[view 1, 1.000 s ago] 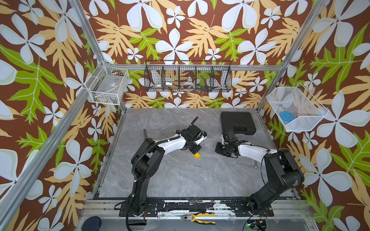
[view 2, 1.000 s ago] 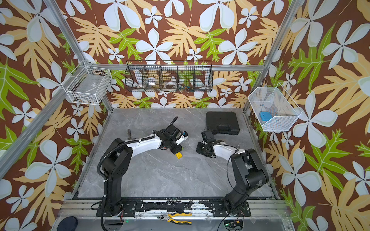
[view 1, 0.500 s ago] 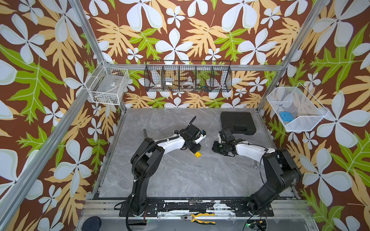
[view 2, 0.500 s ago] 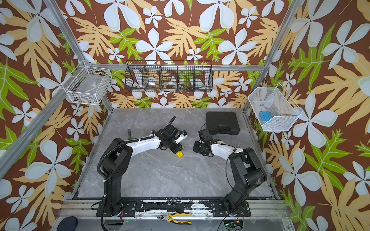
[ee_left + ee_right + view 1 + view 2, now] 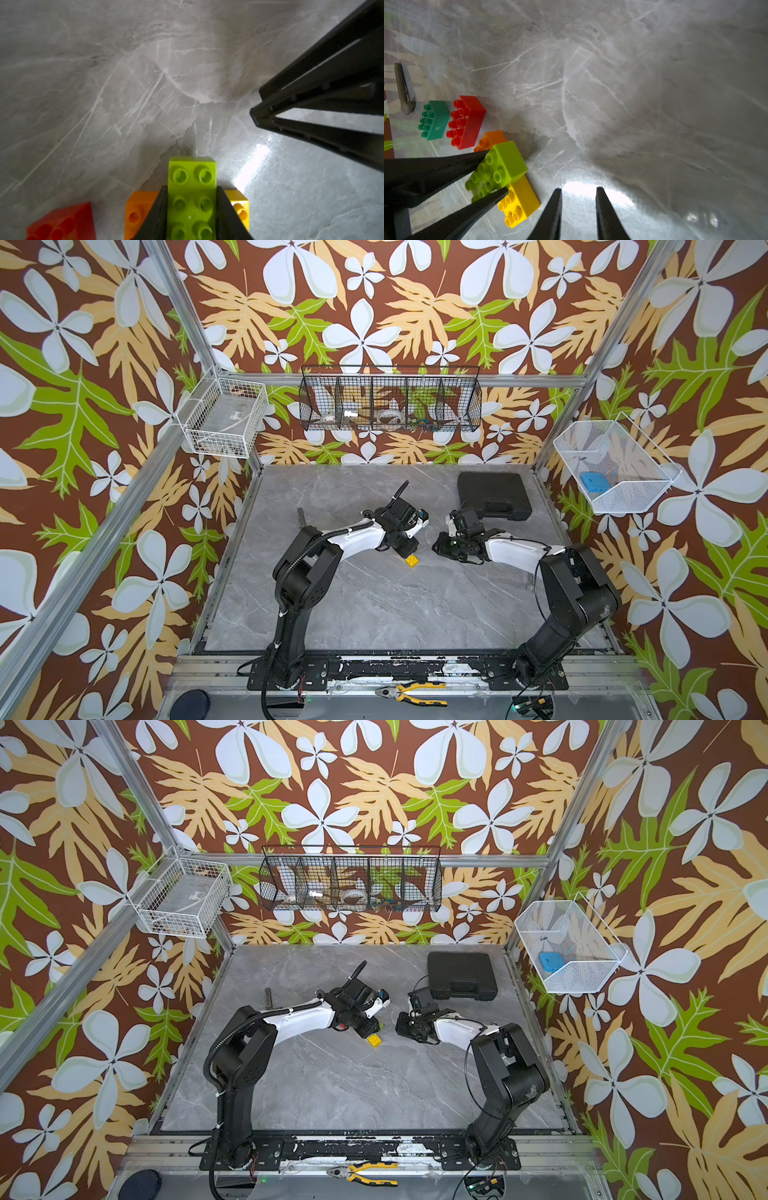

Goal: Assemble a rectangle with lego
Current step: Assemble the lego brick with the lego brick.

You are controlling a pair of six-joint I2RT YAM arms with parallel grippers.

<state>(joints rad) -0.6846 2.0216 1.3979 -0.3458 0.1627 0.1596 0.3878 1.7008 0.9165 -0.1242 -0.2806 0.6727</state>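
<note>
Your left gripper (image 5: 192, 188) pinches the lime brick (image 5: 192, 174) atop orange (image 5: 492, 139) and yellow (image 5: 519, 203), right gripper (image 5: 578, 189) barely parted, empty; red (image 5: 469, 120), dark green (image 5: 437, 119) unjoined.

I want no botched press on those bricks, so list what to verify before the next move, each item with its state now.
1. Left pincer grips the lime green studded plastic brick on both sides: ok.
2. Lime brick lies across the orange studded plastic brick and the yellow studded plastic brick: ok.
3. Lime brick pressed fully home: cannot tell.
4. Right pincer empty, tips slightly apart, clear of the bricks: ok.
5. Red studded plastic brick and dark green studded plastic brick joined to the others: not ok, both lie loose, apart from them.
</note>
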